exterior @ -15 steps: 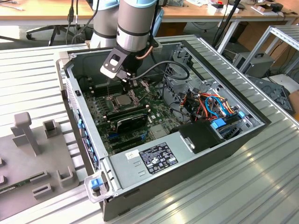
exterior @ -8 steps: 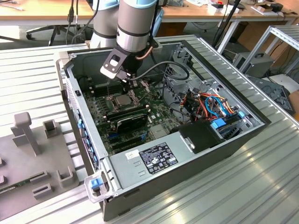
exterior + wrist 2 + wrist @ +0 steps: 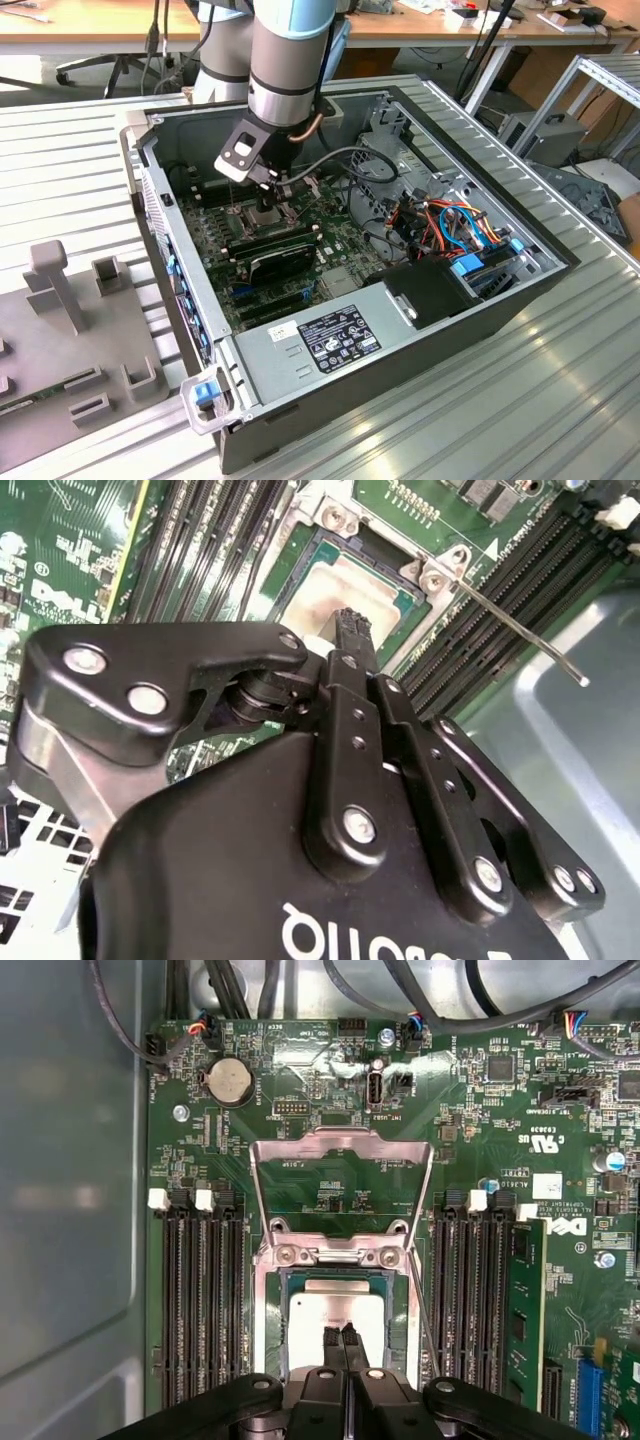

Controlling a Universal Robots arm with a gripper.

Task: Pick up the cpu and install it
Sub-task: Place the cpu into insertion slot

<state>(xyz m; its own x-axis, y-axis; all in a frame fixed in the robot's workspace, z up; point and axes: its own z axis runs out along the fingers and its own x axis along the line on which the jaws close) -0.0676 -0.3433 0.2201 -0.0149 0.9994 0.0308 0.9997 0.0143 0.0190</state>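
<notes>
One cpu (image 3: pixel 335 1312) sits in the open socket (image 3: pixel 340 1253); end effector (image 3: pixel 345 1338) pressed together just above. Pushing it misaligned could bend pins.

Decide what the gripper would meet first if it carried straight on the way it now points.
The cpu. The shut gripper points down at its metal top, which lies in the open socket. Whether the tips already touch it is unclear from these views.

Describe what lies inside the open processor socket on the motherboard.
The cpu lies flat inside, metal top up. The shut gripper covers part of its top; what lies under it is hidden.
</notes>
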